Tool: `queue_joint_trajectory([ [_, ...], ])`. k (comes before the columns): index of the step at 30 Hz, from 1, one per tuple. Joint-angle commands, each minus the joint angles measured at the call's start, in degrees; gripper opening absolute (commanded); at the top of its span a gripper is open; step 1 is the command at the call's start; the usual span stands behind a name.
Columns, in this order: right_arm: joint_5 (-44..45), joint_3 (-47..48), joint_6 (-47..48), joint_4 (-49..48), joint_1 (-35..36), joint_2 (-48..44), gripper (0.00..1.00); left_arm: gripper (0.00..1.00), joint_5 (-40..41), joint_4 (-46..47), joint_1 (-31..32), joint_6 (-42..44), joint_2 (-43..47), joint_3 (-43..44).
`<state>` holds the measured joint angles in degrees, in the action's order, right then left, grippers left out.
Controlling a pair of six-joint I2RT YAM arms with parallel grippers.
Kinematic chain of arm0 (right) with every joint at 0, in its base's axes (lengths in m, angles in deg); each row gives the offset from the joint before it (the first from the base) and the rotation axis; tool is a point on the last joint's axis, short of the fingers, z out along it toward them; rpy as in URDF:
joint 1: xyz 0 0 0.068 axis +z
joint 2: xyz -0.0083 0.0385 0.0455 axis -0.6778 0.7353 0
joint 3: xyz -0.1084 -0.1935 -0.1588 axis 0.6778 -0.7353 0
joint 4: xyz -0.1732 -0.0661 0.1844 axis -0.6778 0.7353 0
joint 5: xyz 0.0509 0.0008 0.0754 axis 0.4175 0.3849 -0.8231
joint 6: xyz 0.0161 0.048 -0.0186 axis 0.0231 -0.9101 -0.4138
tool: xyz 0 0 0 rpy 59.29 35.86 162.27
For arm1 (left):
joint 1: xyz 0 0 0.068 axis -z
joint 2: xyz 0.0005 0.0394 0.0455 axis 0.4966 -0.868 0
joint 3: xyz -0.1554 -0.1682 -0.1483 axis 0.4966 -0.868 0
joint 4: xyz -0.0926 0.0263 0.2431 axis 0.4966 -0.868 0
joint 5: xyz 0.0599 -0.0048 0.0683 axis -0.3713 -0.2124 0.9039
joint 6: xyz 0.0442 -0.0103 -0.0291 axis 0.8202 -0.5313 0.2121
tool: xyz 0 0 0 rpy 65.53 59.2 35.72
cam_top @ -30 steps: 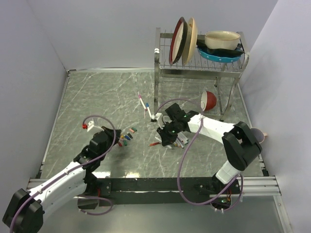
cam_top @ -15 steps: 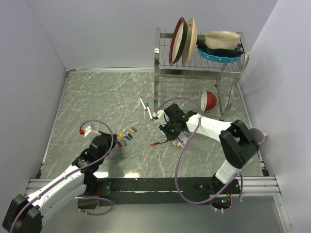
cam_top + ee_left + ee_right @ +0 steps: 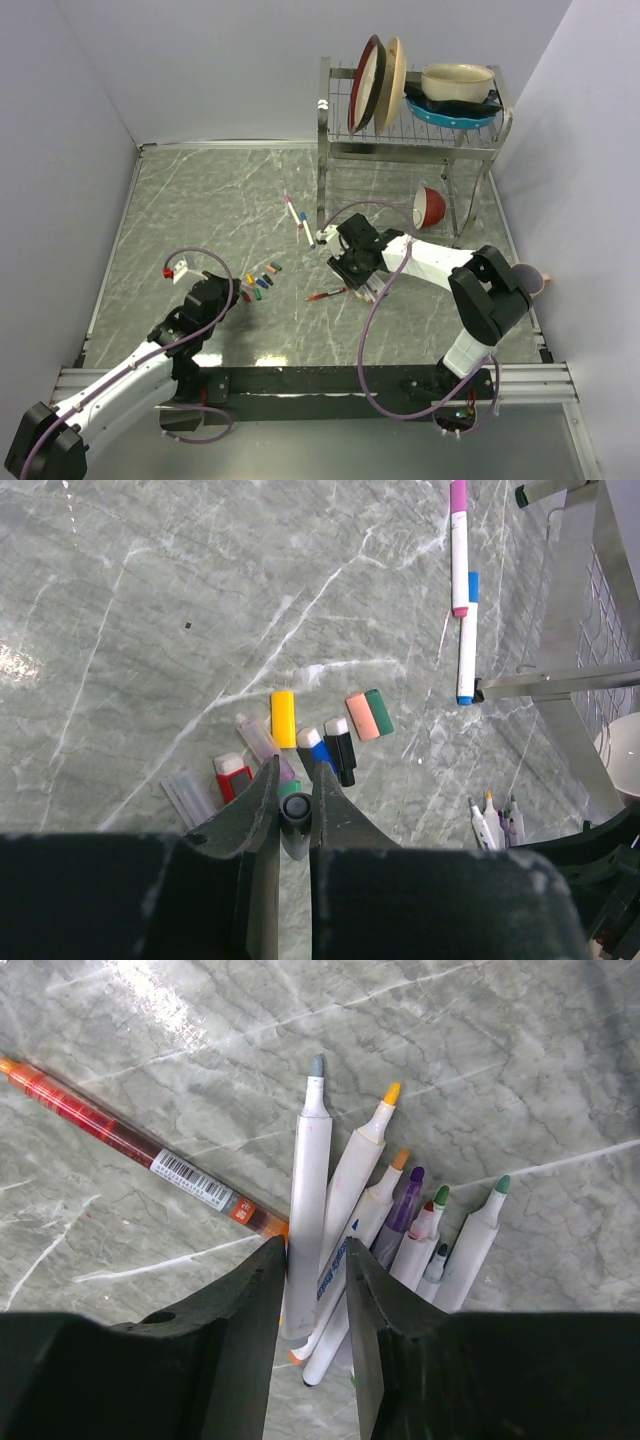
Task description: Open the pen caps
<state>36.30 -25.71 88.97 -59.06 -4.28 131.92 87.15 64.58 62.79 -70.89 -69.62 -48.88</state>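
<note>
In the left wrist view my left gripper (image 3: 295, 772) is shut on a dark grey pen cap (image 3: 295, 813), just short of a loose row of caps: yellow (image 3: 283, 718), blue (image 3: 318, 752), black (image 3: 341, 755), pink (image 3: 358, 715), green (image 3: 378, 711) and red (image 3: 231, 777). My right gripper (image 3: 313, 1250) stands open over a fan of uncapped white pens. The grey-tipped pen (image 3: 308, 1180) lies between its fingers, against the left one. From above, the left gripper (image 3: 233, 297) sits near-left of the caps (image 3: 262, 283), and the right gripper (image 3: 352, 272) is over the pens (image 3: 373, 291).
Two capped pens, pink (image 3: 459, 545) and blue (image 3: 467, 640), lie farther out beside the leg of the dish rack (image 3: 325, 160). The rack holds plates and bowls, with a red bowl (image 3: 430, 205) under it. A red pen (image 3: 130, 1145) lies left of the pen pile.
My right gripper has shifted slightly right onto the pen pile and its jaws have spread apart. The left arm has drawn back toward the near left, still carrying the grey cap.
</note>
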Motion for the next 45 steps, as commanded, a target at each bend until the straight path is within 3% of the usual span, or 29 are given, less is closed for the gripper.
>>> queue_joint_trajectory([
  [1,0.7,1.8,-0.3,-1.4,0.2,-1.4,0.39,0.15,0.7,0.3,-0.3,0.3,0.2,0.6],
  [7,-5.5,2.8,2.2,0.9,0.0,-4.5,0.4,0.22,1.2,1.4,-0.3,0.1,-3.1,1.2],
  [15,-15.9,2.5,7.3,3.5,-1.6,-10.7,0.43,0.26,1.6,3.0,-1.1,2.3,-14.4,7.5],
  [24,-18.0,2.3,8.1,3.9,-3.3,-13.5,0.44,0.34,1.3,-0.6,-2.8,3.5,-23.4,14.1],
  [27,-18.7,2.1,8.4,3.8,-3.7,-14.9,0.44,0.41,0.6,-0.4,-2.9,4.8,-23.2,15.5],
  [29,-19.7,1.9,8.8,3.8,-4.0,-15.8,0.44,0.53,-1.5,1.2,-3.0,8.2,-23.0,16.8],
  [30,-20.1,1.8,9.3,3.8,-4.1,-16.9,0.44,0.66,-4.4,4.3,-3.0,11.5,-23.2,17.3],
  [34,-21.6,1.3,10.0,3.4,-4.9,-19.4,0.44,0.87,-13.4,11.4,-3.5,18.0,-28.1,20.9],
  [39,-23.1,0.8,10.3,3.3,-6.7,-21.6,0.44,0.93,-16.1,7.5,-5.7,18.1,-42.9,35.8],
  [45,-24.0,0.4,10.4,3.1,-7.6,-23.6,0.44,0.91,-13.8,-16.3,-6.7,14.5,-69.6,66.6],
])
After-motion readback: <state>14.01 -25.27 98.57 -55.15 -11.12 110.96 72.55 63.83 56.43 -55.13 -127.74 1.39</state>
